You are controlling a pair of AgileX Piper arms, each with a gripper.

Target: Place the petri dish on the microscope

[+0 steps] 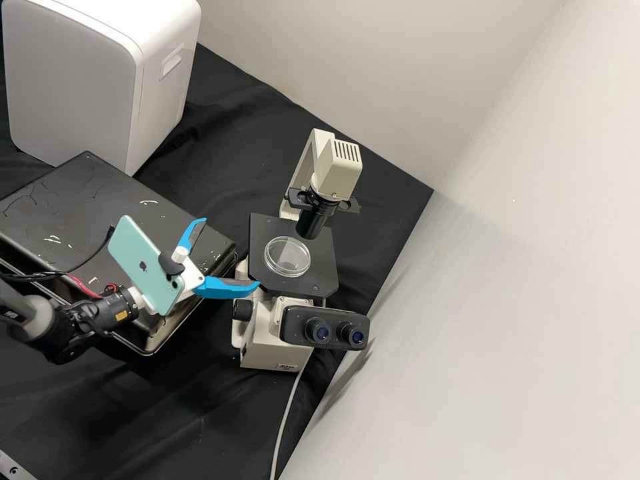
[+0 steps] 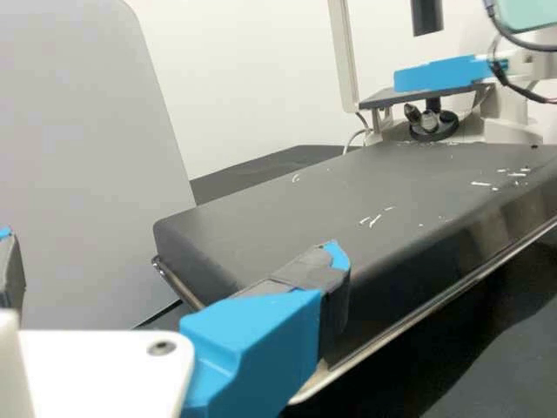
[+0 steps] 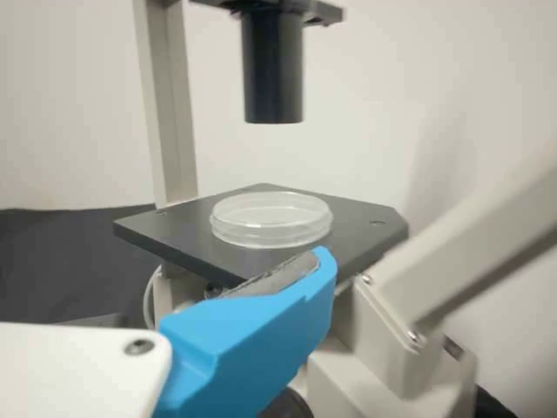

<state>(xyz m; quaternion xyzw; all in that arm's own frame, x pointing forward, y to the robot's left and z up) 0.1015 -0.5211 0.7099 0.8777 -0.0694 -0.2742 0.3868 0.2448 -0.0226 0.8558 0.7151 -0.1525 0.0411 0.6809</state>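
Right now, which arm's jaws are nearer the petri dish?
Right. The right arm's jaws stand open just beside the microscope stage bearing the petri dish. The left arm's jaws are across the black box, farther off.

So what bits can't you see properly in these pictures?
High view: the petri dish is too small to tell if anything is inside.
High view: the cable of the microscope runs off the bottom edge.
Right wrist view: a finger of the right gripper hides the front of the stage.
Left wrist view: the picture's edge cuts one finger of the left gripper.
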